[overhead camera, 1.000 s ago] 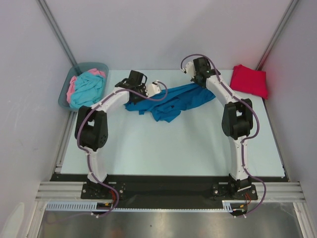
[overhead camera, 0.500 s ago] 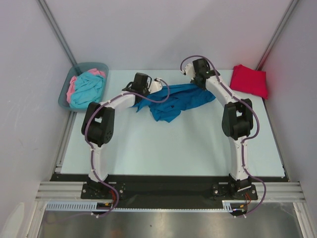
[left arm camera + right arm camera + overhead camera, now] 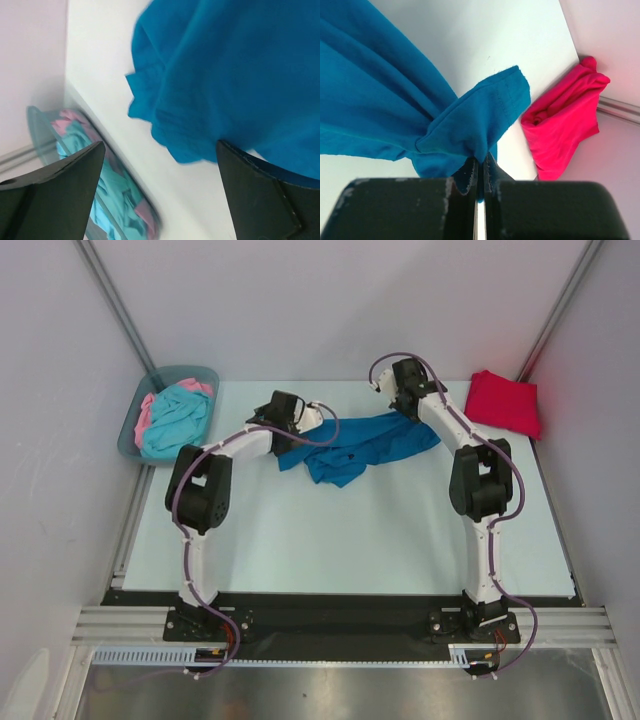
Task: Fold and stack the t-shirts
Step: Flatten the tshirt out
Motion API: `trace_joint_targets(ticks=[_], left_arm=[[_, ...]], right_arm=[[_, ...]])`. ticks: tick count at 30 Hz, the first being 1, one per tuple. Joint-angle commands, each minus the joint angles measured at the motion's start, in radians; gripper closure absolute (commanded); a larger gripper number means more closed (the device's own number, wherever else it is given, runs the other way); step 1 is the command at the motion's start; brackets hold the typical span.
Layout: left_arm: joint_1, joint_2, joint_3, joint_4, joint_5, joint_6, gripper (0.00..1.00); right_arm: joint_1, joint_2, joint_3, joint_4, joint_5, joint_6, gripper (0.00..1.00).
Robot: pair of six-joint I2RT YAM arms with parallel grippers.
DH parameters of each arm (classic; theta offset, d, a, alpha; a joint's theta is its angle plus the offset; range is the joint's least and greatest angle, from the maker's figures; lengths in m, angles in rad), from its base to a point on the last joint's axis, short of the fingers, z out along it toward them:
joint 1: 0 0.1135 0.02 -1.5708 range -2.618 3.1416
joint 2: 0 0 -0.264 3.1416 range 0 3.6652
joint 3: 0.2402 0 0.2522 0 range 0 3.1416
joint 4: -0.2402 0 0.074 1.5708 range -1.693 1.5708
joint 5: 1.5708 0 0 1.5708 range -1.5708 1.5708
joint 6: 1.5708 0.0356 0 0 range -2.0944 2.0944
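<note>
The blue t-shirt (image 3: 365,443) lies crumpled and unfolded along the far edge of the worktop (image 3: 350,535), about midway between the far corners. It is strung out in a loose band, with a bunched lobe sagging toward the near edge. Its right end is caught in the right claw (image 3: 480,162), whose fingers are pressed together on a hemmed corner of the cloth. The rest of the shirt trails off to the left in that wrist's view. At the shirt's left end stands the left claw (image 3: 160,150), its fingers spread wide. The ruffled edge of the cloth sits ahead of the gap and reaches one finger, but nothing is pinched there.

The red t-shirt (image 3: 506,403) rests as a compact bundle in the far right corner, near the right claw and apart from the blue one. It looks folded, and I judge it to be the start of the stack. The turquoise t-shirt (image 3: 178,418) and the pink t-shirt (image 3: 146,412) are heaped in the bin (image 3: 196,372) at the far left corner, not yet taken out.

By my reading, one shirt is done, the blue one is only being spread out with no fold made, and two are waiting. The task is well short of half finished.
</note>
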Motion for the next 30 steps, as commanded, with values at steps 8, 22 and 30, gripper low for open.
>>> trace_joint_targets(ticks=[8, 22, 30], left_arm=[[0.017, -0.354, -0.143, -0.286, 0.362, -0.11, 0.23], [0.02, -0.253, -0.185, -0.355, 0.532, -0.187, 0.31], [0.02, -0.193, -0.17, -0.317, 0.513, -0.219, 0.34]], right_arm=[[0.011, -0.061, -0.013, 0.01, 0.019, 0.019, 1.0], [0.02, -0.059, -0.014, 0.015, 0.022, 0.019, 1.0], [0.023, -0.05, -0.002, 0.007, 0.022, 0.029, 1.0]])
